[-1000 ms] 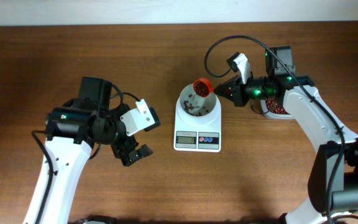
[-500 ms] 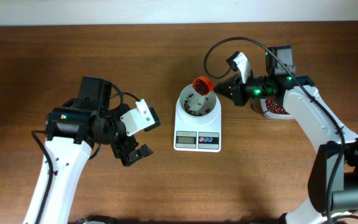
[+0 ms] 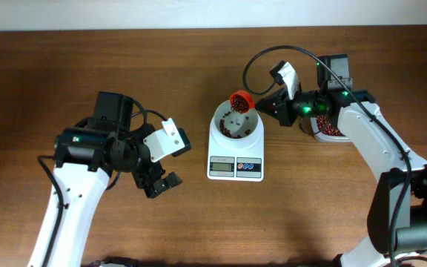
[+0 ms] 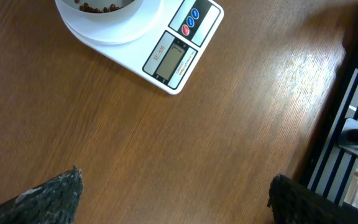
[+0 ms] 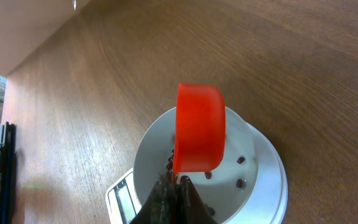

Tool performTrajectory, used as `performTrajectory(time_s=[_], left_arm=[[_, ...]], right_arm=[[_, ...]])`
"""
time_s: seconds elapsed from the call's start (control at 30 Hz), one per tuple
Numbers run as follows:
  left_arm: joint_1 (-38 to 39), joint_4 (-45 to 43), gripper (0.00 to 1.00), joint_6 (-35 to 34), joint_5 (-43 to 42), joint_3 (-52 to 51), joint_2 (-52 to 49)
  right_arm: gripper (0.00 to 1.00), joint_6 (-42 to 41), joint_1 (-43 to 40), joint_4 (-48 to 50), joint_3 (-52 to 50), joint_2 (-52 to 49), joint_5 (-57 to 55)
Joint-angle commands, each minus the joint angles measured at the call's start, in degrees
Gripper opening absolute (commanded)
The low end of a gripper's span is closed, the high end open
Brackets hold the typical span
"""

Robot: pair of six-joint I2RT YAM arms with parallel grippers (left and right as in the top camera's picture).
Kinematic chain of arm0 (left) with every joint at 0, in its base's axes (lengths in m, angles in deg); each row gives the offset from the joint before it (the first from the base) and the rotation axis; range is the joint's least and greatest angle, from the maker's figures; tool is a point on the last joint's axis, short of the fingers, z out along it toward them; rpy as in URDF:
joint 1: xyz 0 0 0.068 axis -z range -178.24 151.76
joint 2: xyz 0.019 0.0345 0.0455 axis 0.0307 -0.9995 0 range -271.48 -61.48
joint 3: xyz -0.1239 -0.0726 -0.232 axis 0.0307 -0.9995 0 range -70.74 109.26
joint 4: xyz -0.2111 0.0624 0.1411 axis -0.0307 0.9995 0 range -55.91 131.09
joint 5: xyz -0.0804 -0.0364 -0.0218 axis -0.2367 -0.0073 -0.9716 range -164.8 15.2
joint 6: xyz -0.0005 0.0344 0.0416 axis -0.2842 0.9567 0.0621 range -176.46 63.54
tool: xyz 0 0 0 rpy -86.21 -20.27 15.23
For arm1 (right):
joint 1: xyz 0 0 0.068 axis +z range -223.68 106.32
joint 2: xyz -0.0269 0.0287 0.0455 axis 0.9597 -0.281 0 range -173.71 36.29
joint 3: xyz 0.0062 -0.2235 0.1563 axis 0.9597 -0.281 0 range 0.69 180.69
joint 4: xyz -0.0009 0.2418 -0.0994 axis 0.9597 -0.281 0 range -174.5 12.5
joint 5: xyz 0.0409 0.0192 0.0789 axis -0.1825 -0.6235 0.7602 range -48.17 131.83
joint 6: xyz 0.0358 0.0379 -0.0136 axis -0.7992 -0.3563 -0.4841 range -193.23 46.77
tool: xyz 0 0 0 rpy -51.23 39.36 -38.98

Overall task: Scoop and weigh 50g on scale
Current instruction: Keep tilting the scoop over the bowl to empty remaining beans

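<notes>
Table [image 3: 199, 222]: brown wood. Its far edge runs along a pale wall behind the scale, and a corner shows far to the scale's left.
Open room: bare wood spreads in front of the scale, behind it, and between it and the left arm.
Left gripper [image 3: 164, 184]: well to the left of the scale and a little nearer the front. The jaws are spread wide and hold nothing; in the left wrist view both fingers [image 4: 48, 196] hang over bare wood.
Right gripper [image 3: 262, 108]: just right of the scale's bowl, jaws closed tight on the handle of the scoop.
Scale [image 3: 236, 159]: white, near the table's middle, screen side toward the front.
Bowl [image 3: 252, 132]: round, white, sitting on the scale.
Tub [image 3: 330, 132]: right of the scale, partly under the right arm, with beans in it.
Scoop [image 5: 199, 127]: orange-red, tipped on its side above the bowl's far rim.
Writing: the grey screen [image 4: 169, 57] is too small to read. Beside it are one red and two blue buttons [image 4: 189, 22].
Beans [image 3: 232, 132]: dark red-brown, loose in the bowl under the scoop.
</notes>
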Motion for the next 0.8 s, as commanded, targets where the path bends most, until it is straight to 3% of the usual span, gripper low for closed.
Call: performTrajectory(time_s=[0.0,0.77], left_arm=[[-0.24,-0.07,0.99,0.70,-1.03,0.96,-0.17],[-0.24,-0.07,0.99,0.70,-1.05,0.96,-0.17]], right_arm=[[0.04,0.76,0.26,0.28,0.37,-0.33,1.20],[0.04,2.56,0.26,-1.29,0.37,-0.33,0.11]])
